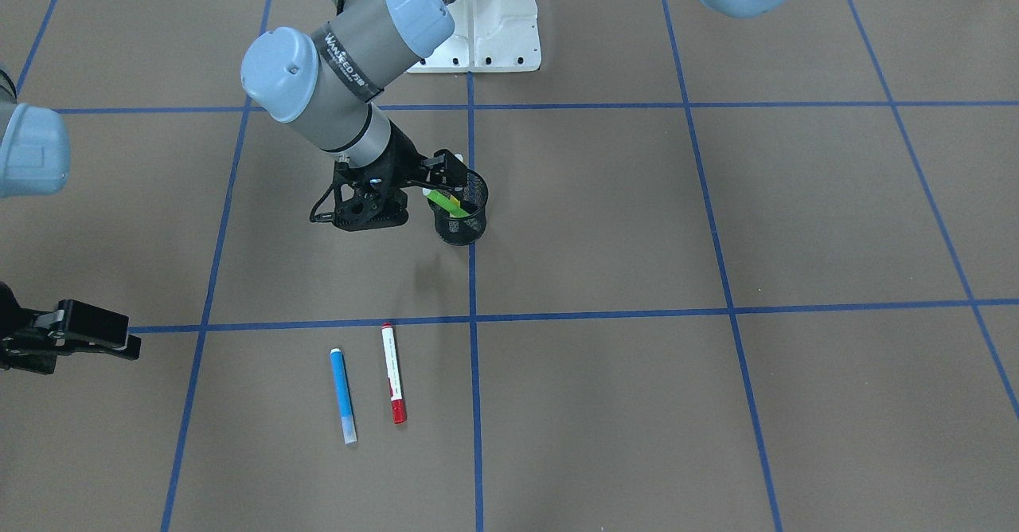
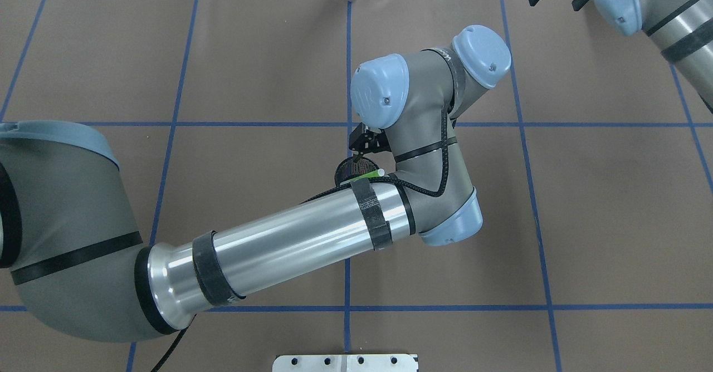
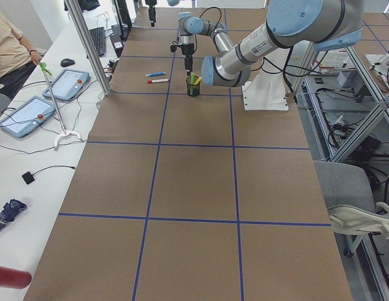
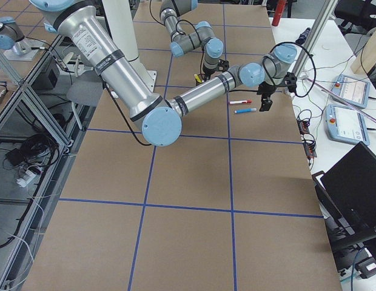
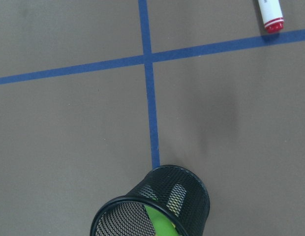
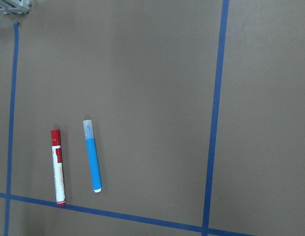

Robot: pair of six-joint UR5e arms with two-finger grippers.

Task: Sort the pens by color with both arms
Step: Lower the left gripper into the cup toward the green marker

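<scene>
red-capped pen cropped at top, mesh cup cropped below

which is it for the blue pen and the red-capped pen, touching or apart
Apart. The right wrist view shows the blue pen and the red-capped pen lying side by side, with a strip of bare table between them.

Green pen, seemingly, in cup
</scene>
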